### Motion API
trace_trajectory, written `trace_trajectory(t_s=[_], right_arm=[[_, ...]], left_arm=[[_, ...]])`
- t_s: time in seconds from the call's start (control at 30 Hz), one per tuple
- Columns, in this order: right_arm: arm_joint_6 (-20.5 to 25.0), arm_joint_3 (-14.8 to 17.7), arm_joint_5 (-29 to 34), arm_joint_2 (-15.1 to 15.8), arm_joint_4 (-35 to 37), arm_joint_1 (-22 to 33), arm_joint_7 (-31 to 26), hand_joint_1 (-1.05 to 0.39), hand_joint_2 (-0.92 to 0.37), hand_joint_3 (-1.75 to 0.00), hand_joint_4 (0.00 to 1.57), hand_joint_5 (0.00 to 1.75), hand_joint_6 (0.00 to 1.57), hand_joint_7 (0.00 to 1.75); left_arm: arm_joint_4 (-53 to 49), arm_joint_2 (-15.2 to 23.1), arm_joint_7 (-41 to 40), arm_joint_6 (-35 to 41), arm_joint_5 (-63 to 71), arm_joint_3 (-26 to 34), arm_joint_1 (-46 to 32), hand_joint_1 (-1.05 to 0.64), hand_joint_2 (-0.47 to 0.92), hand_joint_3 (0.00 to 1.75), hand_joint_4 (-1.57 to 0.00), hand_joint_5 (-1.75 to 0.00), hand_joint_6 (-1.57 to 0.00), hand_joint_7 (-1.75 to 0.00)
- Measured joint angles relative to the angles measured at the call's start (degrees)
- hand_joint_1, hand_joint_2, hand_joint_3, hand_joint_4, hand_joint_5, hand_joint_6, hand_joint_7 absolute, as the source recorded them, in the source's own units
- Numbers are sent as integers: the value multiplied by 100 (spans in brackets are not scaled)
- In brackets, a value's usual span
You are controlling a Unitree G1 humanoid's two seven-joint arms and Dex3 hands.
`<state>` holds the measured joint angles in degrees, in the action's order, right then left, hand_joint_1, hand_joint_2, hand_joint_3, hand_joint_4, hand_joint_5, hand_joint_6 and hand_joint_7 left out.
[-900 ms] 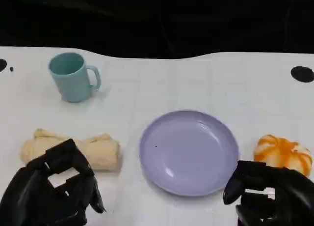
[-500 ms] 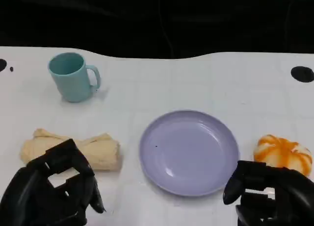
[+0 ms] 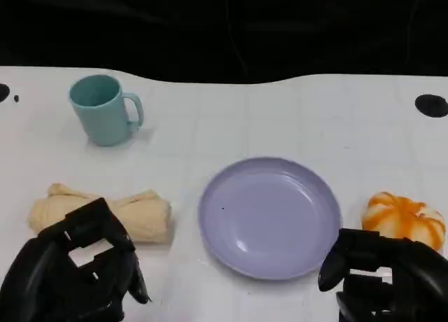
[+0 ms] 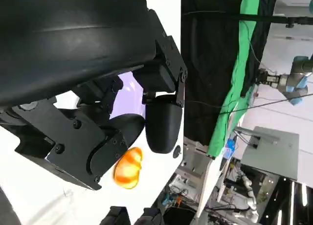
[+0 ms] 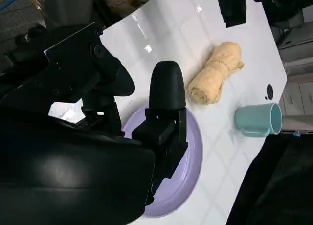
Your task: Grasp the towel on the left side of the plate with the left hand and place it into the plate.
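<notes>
Left hand [image 3: 73,273] hovers empty, fingers nearly closed, just beside rolled towel [image 3: 133,213]; lilac plate [image 3: 269,217] bare

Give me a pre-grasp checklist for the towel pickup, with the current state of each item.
1. Towel lies rolled on the table, left of the plate: ok.
2. Plate has nothing in it, ready to receive the towel: ok.
3. Left hand holds nothing, fingers nearly closed: not yet open.
4. Left hand is at the near edge of the towel, not gripping it; whether it touches cannot be told.
5. Mug stands apart from the towel, farther back on the table: ok.
6. Right hand sits by the pumpkin, off the towel-to-plate path: ok.
</notes>
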<state>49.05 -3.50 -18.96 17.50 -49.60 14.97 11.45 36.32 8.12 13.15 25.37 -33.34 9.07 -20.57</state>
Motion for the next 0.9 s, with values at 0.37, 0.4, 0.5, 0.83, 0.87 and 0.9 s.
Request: trace_trajectory(t_s=[0.37,0.4,0.5,0.83,0.87,0.9], right_arm=[[0,-3,1,0,0,0,-10,4,-56,-119,67,175,65,146],[1,-6,1,-1,0,-1,-14,4,-56,-119,67,175,65,146],[1,-21,2,-1,0,-3,-17,3,-55,-119,66,174,65,146],[1,-66,14,-1,-13,-5,-56,4,-54,-121,67,175,65,147],[1,-68,15,-1,-19,-5,-57,4,-54,-121,66,175,65,147],[1,-73,15,-1,-22,-5,-58,4,-54,-122,66,174,64,147]], left_arm=[[-29,0,2,-78,20,-5,0,-12,59,105,-83,-142,-83,-111],[-28,-6,-1,-112,70,-5,0,-13,58,102,-81,-133,-84,-97],[-25,-78,-120,-123,128,-6,0,-16,59,95,-77,-112,-87,-67],[32,-14,-173,-644,924,-118,0,-33,92,20,-51,-66,-70,-5],[15,45,-108,-799,1086,-139,0,-35,92,20,-49,-63,-67,-3],[0,145,-22,-972,1257,-153,1,-39,92,18,-42,-57,-59,-1]])
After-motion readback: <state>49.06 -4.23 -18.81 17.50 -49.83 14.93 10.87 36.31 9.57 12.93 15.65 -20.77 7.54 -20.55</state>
